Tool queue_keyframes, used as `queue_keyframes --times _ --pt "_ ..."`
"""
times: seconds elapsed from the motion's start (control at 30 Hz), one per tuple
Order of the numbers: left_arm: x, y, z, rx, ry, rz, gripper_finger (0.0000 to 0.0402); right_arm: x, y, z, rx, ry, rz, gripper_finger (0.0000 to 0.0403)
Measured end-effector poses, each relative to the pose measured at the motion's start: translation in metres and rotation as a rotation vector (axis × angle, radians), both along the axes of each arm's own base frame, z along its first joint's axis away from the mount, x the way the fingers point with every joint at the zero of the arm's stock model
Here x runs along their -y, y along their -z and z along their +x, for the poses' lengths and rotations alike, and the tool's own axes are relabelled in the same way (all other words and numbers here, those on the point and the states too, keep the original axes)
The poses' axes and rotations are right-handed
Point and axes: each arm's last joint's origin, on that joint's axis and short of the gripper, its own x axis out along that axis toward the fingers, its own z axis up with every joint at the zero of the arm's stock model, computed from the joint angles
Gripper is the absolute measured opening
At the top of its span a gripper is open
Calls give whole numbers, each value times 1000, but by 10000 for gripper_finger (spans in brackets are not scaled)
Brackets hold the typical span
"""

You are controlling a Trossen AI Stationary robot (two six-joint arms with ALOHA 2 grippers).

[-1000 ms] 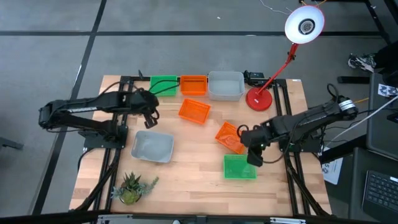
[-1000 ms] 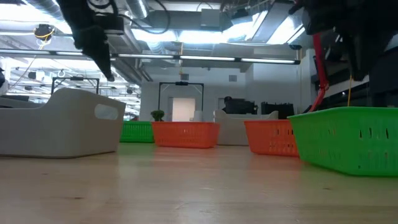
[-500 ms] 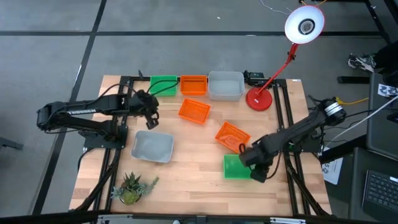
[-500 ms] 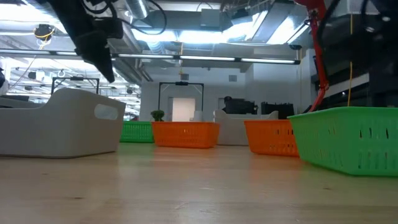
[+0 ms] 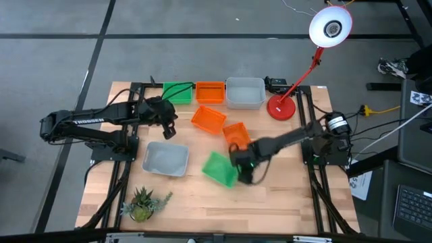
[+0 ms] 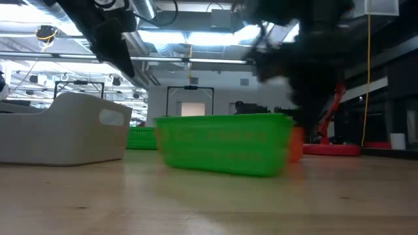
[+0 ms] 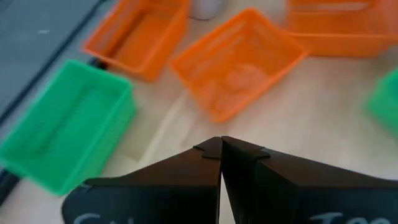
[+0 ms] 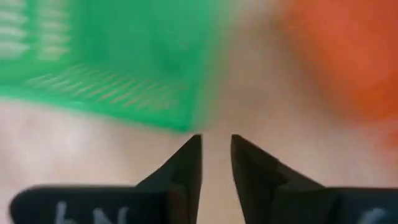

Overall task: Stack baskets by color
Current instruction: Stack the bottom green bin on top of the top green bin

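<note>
**tabletop_tom:** High view, reading the table as a clock with 12 at the far edge. The right gripper [image 5: 239, 169] sits just past the middle toward 6. One green basket [image 5: 217, 167] lies askew right at its 9 o'clock side. Can't tell if they actually touch.

**binfan22:** Is it holding that one?

**tabletop_tom:** Nope. In the right wrist view its fingers [image 8: 186, 158] stand a little apart with bare wood showing between them. The green basket is just ahead of the tips and an orange blur is off to the other side.

**binfan22:** And the left?

**tabletop_tom:** The left gripper [image 5: 169, 128] hangs above the table around 10 o'clock, pinched fully closed on nothing. Its wrist view shows the two tips pressed together.

**binfan22:** Where's the rest of the bins?

**tabletop_tom:** Along the 12 o'clock edge there's a row: second green basket [image 5: 177, 92], orange basket [image 5: 210, 92], grey basket [image 5: 245, 92]. Two more orange ones are loose near the middle. The tilted orange basket [image 5: 208, 119] is at 11, and the other orange basket [image 5: 236, 132] is at 12 of the right gripper, just beside that arm. A second grey basket [image 5: 165, 158] sits at 8. I only count seven.

**binfan22:** Other stuff?

**tabletop_tom:** The red lamp base [image 5: 281, 108] is at 2 and a potted plant [image 5: 142, 202] is in the 7 o'clock corner.
</note>
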Motion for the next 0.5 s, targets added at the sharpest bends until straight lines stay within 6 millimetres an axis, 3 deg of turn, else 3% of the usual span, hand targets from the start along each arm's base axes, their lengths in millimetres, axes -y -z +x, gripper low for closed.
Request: queue_keyframes --times 0.1,0.23,0.33,0.5 --pt "5 0 2 12 70 -49 0 14 -21 13 77 6 -148 84" --pt "18 4 10 8 206 -114 0 15 -40 13 20 -68 -135 84" --pt "30 13 30 11 293 -146 0 11 -46 0 -104 -60 -118 84" --pt "47 24 81 159 431 -73 0 -2 -50 -28 -276 30 -178 84"
